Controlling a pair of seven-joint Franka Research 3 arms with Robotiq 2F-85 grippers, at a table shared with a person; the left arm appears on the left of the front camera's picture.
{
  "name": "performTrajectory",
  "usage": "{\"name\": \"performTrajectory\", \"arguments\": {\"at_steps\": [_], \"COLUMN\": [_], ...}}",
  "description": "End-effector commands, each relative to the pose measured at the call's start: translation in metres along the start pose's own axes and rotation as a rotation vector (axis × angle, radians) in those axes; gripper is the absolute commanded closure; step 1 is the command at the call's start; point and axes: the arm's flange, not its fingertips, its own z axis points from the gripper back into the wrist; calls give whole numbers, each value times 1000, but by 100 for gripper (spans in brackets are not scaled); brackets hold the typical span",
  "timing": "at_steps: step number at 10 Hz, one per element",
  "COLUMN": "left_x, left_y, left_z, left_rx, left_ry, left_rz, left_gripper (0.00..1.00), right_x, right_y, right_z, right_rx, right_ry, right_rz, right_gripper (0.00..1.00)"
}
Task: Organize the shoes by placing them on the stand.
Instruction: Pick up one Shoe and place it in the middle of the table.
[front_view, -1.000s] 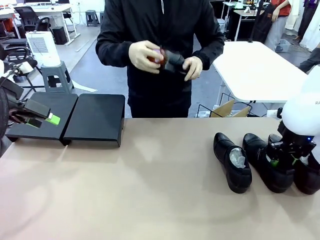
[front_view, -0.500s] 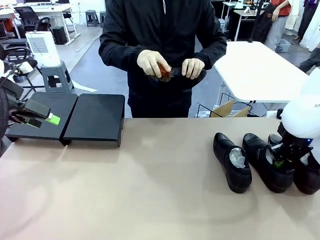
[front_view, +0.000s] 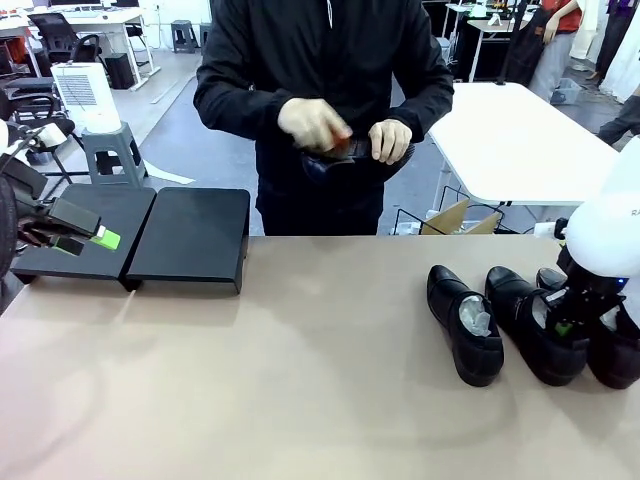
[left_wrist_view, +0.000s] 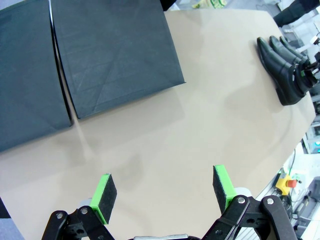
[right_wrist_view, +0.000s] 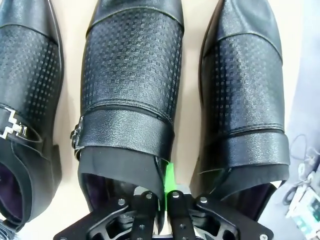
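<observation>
Three black glossy shoes lie at the table's right: a left shoe, a middle shoe and a right shoe. My right gripper is shut on the side wall of the middle shoe's opening, one finger inside. The person at the far side holds a fourth shoe in both hands, with a reddish brush on it. The black stand sits at the table's far left. My left gripper hangs open over the table near the stand, holding nothing.
In the right wrist view, a buckled shoe lies just left of the held one, close beside it. Bare tan tabletop spreads between the stand and the shoes. A white table stands behind the person.
My right gripper has closed on the middle shoe's opening edge. The person's hands have lowered the fourth shoe and kept moving the brush over it. The left arm has stayed put.
</observation>
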Motion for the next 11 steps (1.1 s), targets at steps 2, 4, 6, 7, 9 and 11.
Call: {"name": "performTrajectory", "arguments": {"at_steps": [2, 4, 6, 7, 9, 11], "left_x": [-1, -1, -1, -1, -1, -1], "left_y": [2, 2, 2, 2, 2, 2], "left_z": [0, 0, 0, 0, 0, 0], "left_rx": [-1, -1, -1, -1, -1, -1], "left_ry": [6, 6, 6, 6, 6, 6], "left_rz": [-18, -18, -18, -18, -18, -18], "left_gripper": [0, 0, 0, 0, 0, 0], "right_x": [-1, -12, -28, -38, -57, -32], "right_y": [0, -2, -7, -10, -10, -11], "right_z": [-3, 37, 78, 94, 120, 99], "right_rx": [14, 12, 49, 69, 138, 60], "right_ry": [19, -58, -139, -164, -200, -159], "right_rz": [8, -50, -102, -126, -125, -103], "right_gripper": [100, 100, 100, 100, 100, 100]}}
